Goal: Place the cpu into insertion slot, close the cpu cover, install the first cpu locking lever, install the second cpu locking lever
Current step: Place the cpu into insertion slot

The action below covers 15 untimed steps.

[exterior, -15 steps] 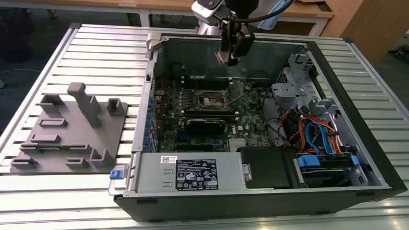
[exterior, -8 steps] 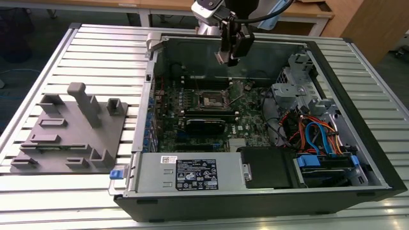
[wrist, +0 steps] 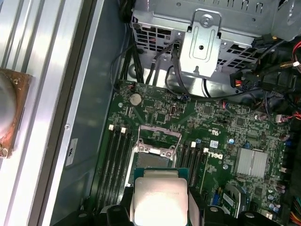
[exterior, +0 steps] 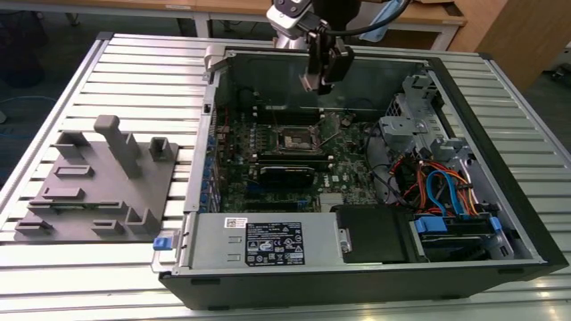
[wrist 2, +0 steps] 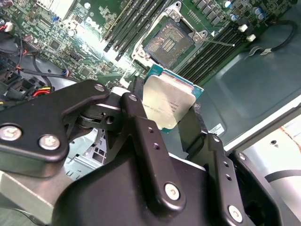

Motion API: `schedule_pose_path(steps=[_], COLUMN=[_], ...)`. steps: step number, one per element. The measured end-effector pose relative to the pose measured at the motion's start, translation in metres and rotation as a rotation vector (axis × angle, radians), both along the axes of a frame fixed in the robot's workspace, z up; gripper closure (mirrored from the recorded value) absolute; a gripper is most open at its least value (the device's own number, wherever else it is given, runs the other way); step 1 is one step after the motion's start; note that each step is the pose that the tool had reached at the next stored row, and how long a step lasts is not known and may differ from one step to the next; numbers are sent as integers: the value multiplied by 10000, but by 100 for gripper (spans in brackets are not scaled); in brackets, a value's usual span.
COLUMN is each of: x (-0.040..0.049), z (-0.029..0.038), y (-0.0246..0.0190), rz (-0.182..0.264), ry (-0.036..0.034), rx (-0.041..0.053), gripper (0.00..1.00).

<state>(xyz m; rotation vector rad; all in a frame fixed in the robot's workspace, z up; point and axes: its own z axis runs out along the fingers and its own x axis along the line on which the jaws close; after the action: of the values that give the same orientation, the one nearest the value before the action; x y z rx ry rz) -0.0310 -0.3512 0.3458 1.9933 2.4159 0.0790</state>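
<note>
My gripper (exterior: pixel 321 77) hangs above the open computer case, inside its back wall, and is shut on the cpu. In both wrist views the cpu (wrist 2: pixel 168 101) (wrist: pixel 159 197) is a flat square chip with a dull grey top, pinched at its edges by black fingers (wrist 2: pixel 136 117). Below it on the green board lies the insertion slot (exterior: pixel 295 139) (wrist 2: pixel 168 40) (wrist: pixel 151 161), with a dark centre and nothing in it. The cpu cover (wrist: pixel 160 127) stands swung open on the slot's drive-cage side. A thin lever (wrist 2: pixel 220 42) sticks out beside the slot.
A grey power-supply box (exterior: pixel 267 241) fills the case's near side. A metal drive cage (exterior: pixel 415 124) and coloured cables (exterior: pixel 437 187) crowd the exterior view's right. A grey fixture plate (exterior: pixel 98 180) with upright posts sits on the slatted table (exterior: pixel 134 73) to the left.
</note>
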Motion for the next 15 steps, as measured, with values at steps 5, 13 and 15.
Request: schedule_pose_path(steps=[5,13,15], x=[-2,-2,-1], z=[-59,-151,-176], y=[0,0,0], rz=[-527,-1178,-1358], ry=[45,224,229], rx=[-14,-18,-15], gripper=[46,46,46])
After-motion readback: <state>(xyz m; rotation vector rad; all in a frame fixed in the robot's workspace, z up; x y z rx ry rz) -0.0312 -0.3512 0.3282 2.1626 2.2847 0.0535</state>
